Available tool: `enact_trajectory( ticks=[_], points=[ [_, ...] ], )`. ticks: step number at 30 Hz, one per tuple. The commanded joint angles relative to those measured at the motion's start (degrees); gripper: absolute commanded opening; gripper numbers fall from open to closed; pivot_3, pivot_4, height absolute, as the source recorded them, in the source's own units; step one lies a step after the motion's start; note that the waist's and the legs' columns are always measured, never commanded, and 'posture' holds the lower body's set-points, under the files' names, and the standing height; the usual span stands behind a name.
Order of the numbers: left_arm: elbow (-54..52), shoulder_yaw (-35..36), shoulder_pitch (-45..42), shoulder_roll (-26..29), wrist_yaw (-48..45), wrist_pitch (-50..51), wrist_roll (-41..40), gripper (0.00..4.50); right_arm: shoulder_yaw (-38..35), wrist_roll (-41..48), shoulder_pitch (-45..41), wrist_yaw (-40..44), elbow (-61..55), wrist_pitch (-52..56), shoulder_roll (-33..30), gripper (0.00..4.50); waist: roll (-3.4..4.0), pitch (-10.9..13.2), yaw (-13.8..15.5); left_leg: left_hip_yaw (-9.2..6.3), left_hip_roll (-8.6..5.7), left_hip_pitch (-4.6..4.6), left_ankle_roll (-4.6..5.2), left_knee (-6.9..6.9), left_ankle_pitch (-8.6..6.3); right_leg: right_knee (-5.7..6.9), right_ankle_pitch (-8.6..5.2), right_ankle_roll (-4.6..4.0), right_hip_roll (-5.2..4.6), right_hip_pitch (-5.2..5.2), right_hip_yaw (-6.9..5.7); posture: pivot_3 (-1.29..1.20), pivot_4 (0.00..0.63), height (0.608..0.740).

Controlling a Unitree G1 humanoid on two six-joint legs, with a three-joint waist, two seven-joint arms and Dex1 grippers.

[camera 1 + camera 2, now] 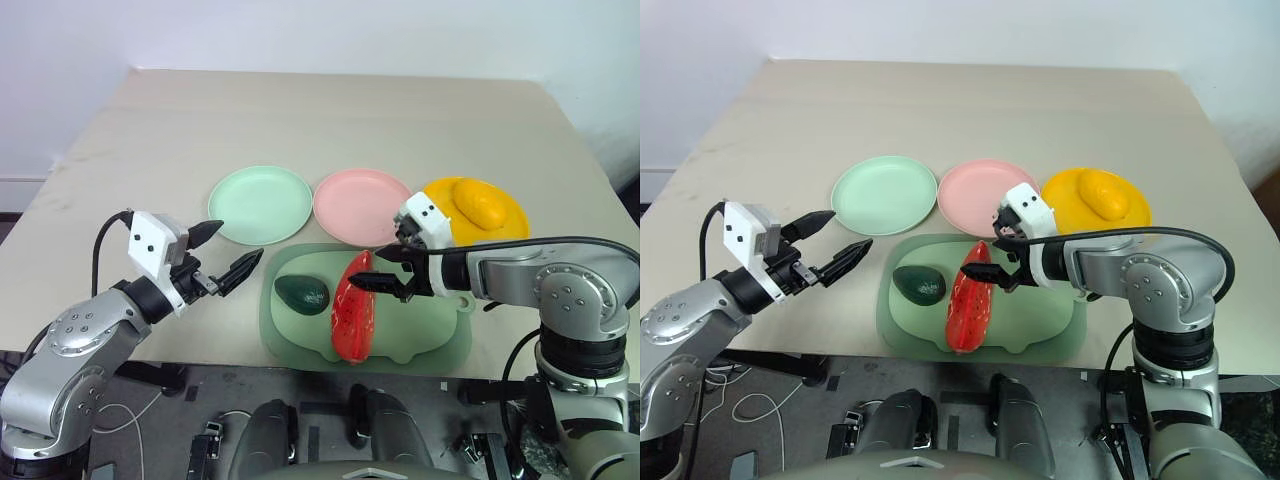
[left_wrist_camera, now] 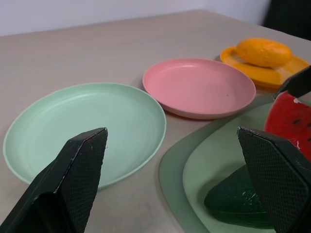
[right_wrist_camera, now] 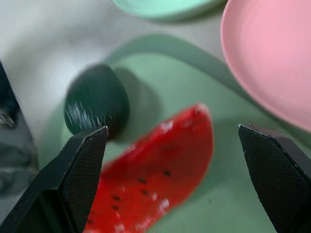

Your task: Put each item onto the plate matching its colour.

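At the near edge of the table (image 1: 150, 130) lies the pale green pig-shaped tray (image 1: 440, 335), holding two toy foods. The dark green avocado (image 1: 302, 293) sits in the tray's left part. Just beside it, the red watermelon wedge (image 1: 357, 318) lies lengthwise, reaching from the tray's near rim to its far rim.

The right gripper (image 1: 385, 270) hangs over the far end of the watermelon wedge, pointing down and to the left. Its black fingers (image 3: 80, 179) are spread wide and hold nothing; the wedge and part of the tray show between them.

The left gripper (image 1: 226, 251) hovers over the table's near left part, just left of the tray, pointing toward the tray. Its jaws are likewise wide apart and empty.

Beyond the tray, three plates stand in a row across the middle of the table. The mint green plate (image 1: 260, 204) is on the left and the pink plate (image 1: 362, 206) in the middle, both bare. The yellow-orange plate (image 1: 510, 225) is on the right, carrying the mango (image 1: 477, 203).
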Motion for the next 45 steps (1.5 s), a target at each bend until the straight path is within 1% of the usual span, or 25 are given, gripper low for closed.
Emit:
enact_trajectory(
  ticks=[1, 7, 13, 19, 27, 31, 34, 36, 39, 41, 45],
  points=[
    [-2.18, 0.90, 0.27, -0.01, 0.21, -0.74, -0.44, 4.50, 1.42, 1.93, -0.25, -1.16, -1.83, 0.40, -1.90, 4.48, -0.01, -0.01, 0.02, 0.00, 0.00, 0.00, 0.00, 0.00, 0.00, 0.00, 0.00, 0.00, 0.00, 0.00, 0.00, 0.00, 0.150, 0.740],
    [-2.55, 1.09, 0.67, -0.12, 0.66, -0.79, -0.42, 4.50, 3.19, 1.86, 0.02, -1.15, -1.63, 0.40, -4.45, 4.48, -0.03, -0.02, 0.10, -0.02, 0.00, 0.01, 0.01, 0.00, 0.00, -0.02, 0.00, 0.00, -0.01, 0.03, -0.01, 0.00, 0.150, 0.740],
    [-2.38, 0.48, 0.35, -0.34, 0.98, -1.00, 0.06, 4.50, 4.67, 2.36, -1.13, -0.86, -1.35, 0.40, -3.32, 4.48, -0.04, -0.03, 0.07, -0.02, 0.01, 0.01, 0.01, 0.00, 0.00, -0.03, -0.01, 0.00, 0.00, 0.03, -0.01, 0.00, 0.150, 0.740],
    [-1.96, -0.06, -0.36, -0.59, 1.07, -1.24, 0.49, 4.50, 6.38, -0.54, -2.84, -0.13, 0.68, -1.21, -2.56, 4.48, -0.04, -0.03, 0.05, -0.02, 0.01, 0.01, 0.01, 0.00, 0.00, -0.03, -0.01, 0.00, 0.00, 0.02, -0.01, 0.00, 0.150, 0.740],
    [-2.33, 0.29, -0.14, -0.62, 1.35, -1.17, 0.37, 4.50, 4.26, -3.59, -7.25, 0.36, 6.68, -1.38, -0.16, 4.48, -0.03, -0.02, -0.06, -0.01, 0.01, -0.04, 0.01, 0.00, 0.00, -0.03, -0.01, 0.00, 0.00, -0.02, -0.01, 0.00, 0.150, 0.740],
    [-2.26, 0.27, -0.20, -0.59, 1.42, -1.12, 0.38, 4.50, 1.58, -2.17, -10.50, 1.05, 7.40, 0.38, 0.58, 4.48, -0.01, -0.01, -0.11, -0.02, 0.03, -0.03, 0.01, -0.03, 0.00, -0.02, -0.01, 0.00, 0.02, -0.04, -0.02, 0.00, 0.150, 0.740],
    [-2.05, 0.01, -0.52, -0.66, 1.43, -1.12, 0.42, 4.50, 1.37, -0.92, -10.92, 1.49, 6.54, 0.40, -0.64, 4.48, -0.02, -0.01, -0.02, -0.02, 0.03, -0.04, 0.01, -0.03, -0.01, -0.04, 0.00, 0.00, 0.02, -0.03, -0.02, 0.00, 0.150, 0.740],
    [-1.95, -0.06, -0.51, -0.71, 1.37, -1.20, 0.47, 4.50, 2.89, -2.44, -10.55, 2.97, 3.94, -2.50, -3.32, 4.48, 0.00, 0.00, 0.09, -0.02, 0.02, -0.04, 0.01, -0.03, 0.00, -0.04, -0.01, 0.00, 0.01, -0.03, -0.02, 0.00, 0.150, 0.740],
    [-1.70, -0.19, -0.60, -0.76, 1.21, -1.30, 0.57, 4.50, 3.20, -3.81, -8.64, 7.83, 1.62, -10.47, -7.50, 4.48, -0.01, 0.00, 0.08, -0.02, 0.01, -0.06, 0.02, -0.03, -0.01, -0.07, -0.01, 0.01, -0.01, -0.03, -0.02, 0.00, 0.150, 0.740],
    [-1.30, -0.34, -1.02, -0.72, 1.07, -1.31, 0.63, 4.50, 2.91, -4.63, -7.63, 14.50, 1.99, -17.22, -11.81, 4.48, -0.01, 0.01, 0.05, -0.02, 0.01, -0.05, 0.02, -0.03, -0.01, -0.08, -0.01, 0.02, -0.01, -0.03, -0.02, 0.00, 0.150, 0.740],
    [-0.56, -0.43, -1.56, -0.54, 0.53, -1.40, 0.80, 4.50, 4.92, -10.39, -4.83, 29.23, 3.70, -34.87, -19.83, 4.48, -0.03, 0.03, 0.03, -0.02, 0.00, -0.03, 0.02, -0.04, -0.01, -0.08, -0.02, 0.03, 0.01, -0.01, -0.02, 0.00, 0.150, 0.740]
  ],
)
